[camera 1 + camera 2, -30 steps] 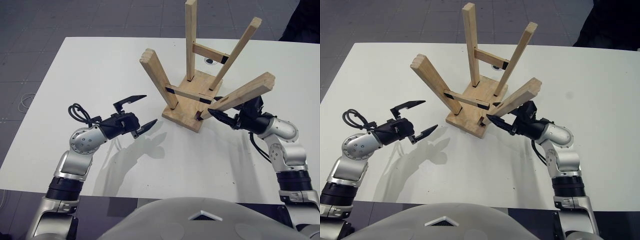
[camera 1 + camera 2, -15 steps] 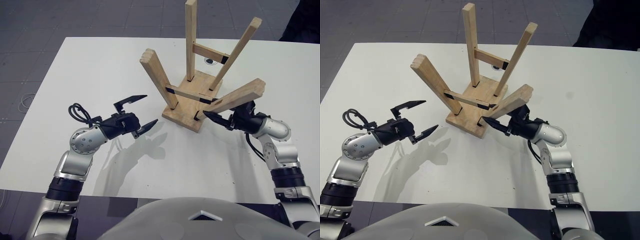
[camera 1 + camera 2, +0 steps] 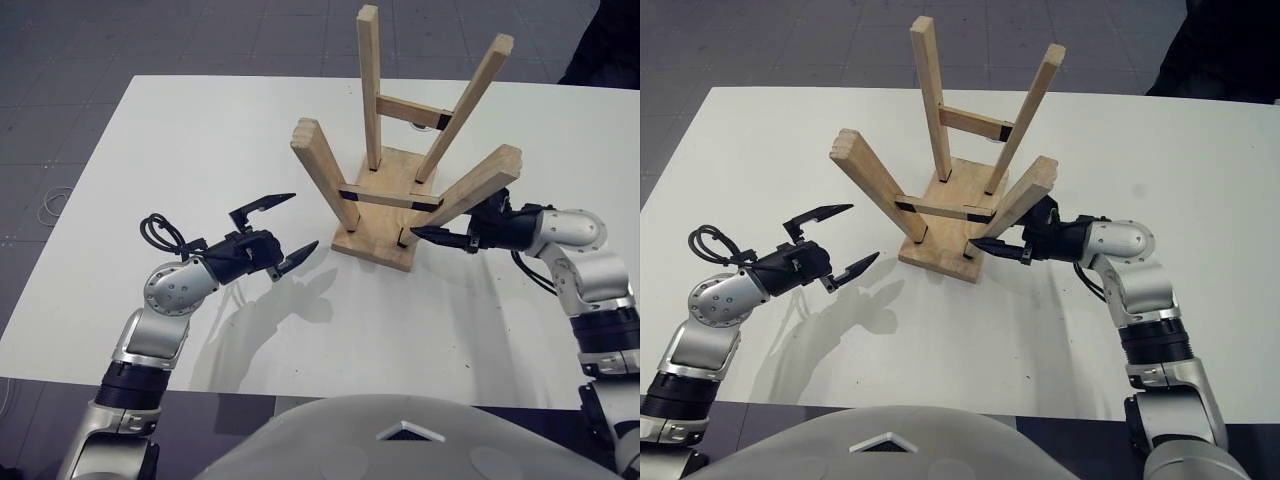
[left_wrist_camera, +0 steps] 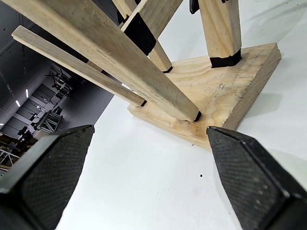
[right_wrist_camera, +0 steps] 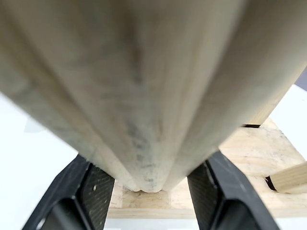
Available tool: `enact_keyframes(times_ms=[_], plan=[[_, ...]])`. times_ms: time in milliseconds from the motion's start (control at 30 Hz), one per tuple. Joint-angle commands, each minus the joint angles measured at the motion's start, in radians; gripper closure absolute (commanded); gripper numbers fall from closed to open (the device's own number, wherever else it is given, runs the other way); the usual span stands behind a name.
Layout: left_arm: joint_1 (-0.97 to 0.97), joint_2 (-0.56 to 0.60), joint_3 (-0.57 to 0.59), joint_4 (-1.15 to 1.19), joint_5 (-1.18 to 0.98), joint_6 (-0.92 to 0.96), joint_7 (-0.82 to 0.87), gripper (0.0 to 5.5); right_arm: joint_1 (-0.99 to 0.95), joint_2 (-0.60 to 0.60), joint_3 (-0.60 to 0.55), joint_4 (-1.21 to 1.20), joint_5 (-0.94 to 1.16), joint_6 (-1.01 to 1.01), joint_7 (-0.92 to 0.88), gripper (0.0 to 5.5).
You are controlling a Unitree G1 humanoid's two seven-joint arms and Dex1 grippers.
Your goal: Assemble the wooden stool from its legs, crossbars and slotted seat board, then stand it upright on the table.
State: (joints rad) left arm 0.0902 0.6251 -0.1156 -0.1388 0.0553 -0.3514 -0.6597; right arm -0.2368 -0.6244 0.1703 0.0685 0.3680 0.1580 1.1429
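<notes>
Left eye view has the stool (image 3: 395, 197) upside down near the middle of the white table (image 3: 200, 130), resting on its seat board (image 3: 378, 232) with four legs splayed upward. The right gripper (image 3: 425, 226) is clamped around the near right leg (image 3: 470, 190), low by the board. The left gripper (image 3: 305, 220) hovers left of the stool, apart from it, fingers spread wide and holding nothing.

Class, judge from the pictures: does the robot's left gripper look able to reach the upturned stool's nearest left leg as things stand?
Probably yes. The left gripper is open and faces the leg across bare table, with nothing between them.
</notes>
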Motion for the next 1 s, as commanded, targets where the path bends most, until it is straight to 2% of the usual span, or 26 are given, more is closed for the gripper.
enact_keyframes(times_ms=[33,233,367,467,733,867,1000], plan=[[0.012,-0.001,0.003,-0.024,0.021,0.024,0.015,1.16,0.021,-0.088,0.097,0.044,-0.136,0.036,0.054,3.47],[0.002,-0.015,-0.009,-0.069,0.045,0.072,0.034,1.16,-0.057,-0.149,0.173,0.155,-0.215,0.021,0.078,3.47],[-0.081,-0.030,0.003,-0.150,-0.002,0.222,0.010,1.16,-0.102,-0.148,0.226,0.248,-0.267,0.003,0.052,3.47],[-0.112,-0.017,0.056,-0.147,-0.043,0.297,0.010,1.16,-0.134,-0.145,0.263,0.335,-0.314,-0.027,0.027,3.47],[-0.065,-0.035,0.153,-0.146,-0.165,0.410,0.019,1.16,-0.120,-0.104,0.214,0.417,-0.233,-0.094,-0.038,3.47],[-0.229,-0.098,0.229,-0.239,-0.316,0.525,0.103,1.16,-0.089,-0.096,0.216,0.386,-0.207,-0.085,-0.052,3.47],[-0.420,-0.152,0.210,-0.371,-0.397,0.779,0.237,1.75,-0.073,-0.086,0.202,0.289,-0.176,0.007,-0.106,3.47]])
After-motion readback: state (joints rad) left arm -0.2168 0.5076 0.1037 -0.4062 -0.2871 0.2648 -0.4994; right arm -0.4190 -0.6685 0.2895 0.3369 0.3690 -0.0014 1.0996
